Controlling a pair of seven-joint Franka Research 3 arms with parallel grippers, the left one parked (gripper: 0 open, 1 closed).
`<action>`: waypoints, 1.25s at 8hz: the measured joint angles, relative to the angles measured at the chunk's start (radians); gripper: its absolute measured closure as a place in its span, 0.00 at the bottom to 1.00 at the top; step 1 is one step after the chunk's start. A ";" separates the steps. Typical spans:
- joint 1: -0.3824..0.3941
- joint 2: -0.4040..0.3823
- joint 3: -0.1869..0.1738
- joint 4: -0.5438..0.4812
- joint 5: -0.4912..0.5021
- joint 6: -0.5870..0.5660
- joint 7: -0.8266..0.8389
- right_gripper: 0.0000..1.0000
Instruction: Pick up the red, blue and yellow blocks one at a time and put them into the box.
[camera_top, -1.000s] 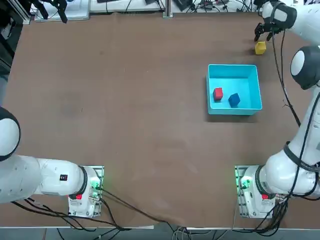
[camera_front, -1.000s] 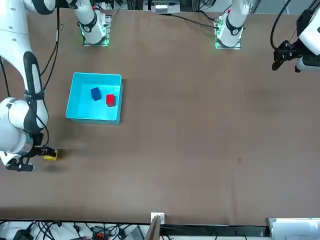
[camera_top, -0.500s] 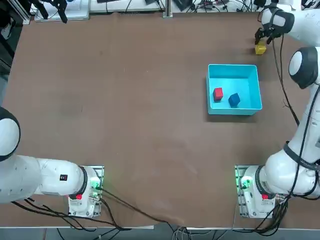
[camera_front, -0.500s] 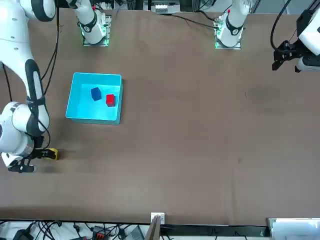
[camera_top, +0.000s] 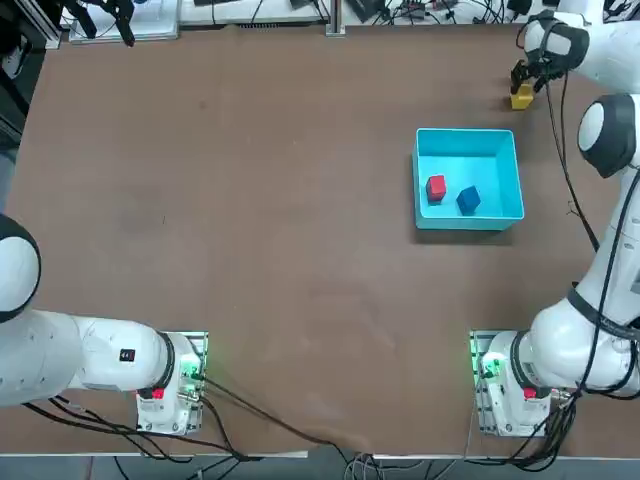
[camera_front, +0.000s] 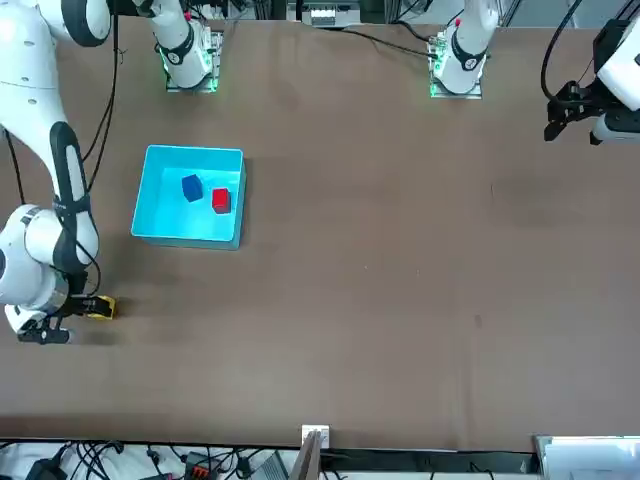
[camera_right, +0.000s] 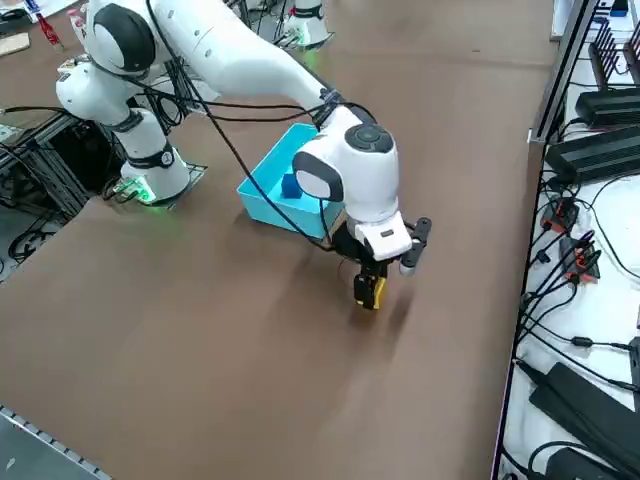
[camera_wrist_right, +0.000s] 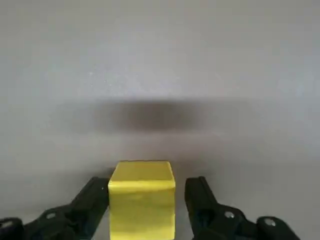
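Right claw (camera_wrist_right: 142, 202) is down at the yellow block (camera_wrist_right: 142, 197), fingers (camera_wrist_right: 93, 200) apart, one each side w/ slim gaps, not yet clamped. The block sits on the tabletop (camera_top: 250, 200) near its far right corner, just beyond the box (camera_top: 469, 222). Red block (camera_top: 436, 187) & blue block (camera_top: 468, 199) already lie inside the box.

Judgement: the claw looks centred, so close squarely, then lift straight up before swinging over. The box wall needs clearing, so go high enough. The tabletop edge is close on the far side; the box interior has room beside the other two.
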 joint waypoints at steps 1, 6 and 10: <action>0.000 0.001 0.004 0.000 0.000 0.000 0.000 0.22; 0.003 -0.030 0.024 0.029 0.000 -0.053 -0.012 0.29; 0.019 -0.248 0.116 0.034 0.025 -0.325 0.042 0.29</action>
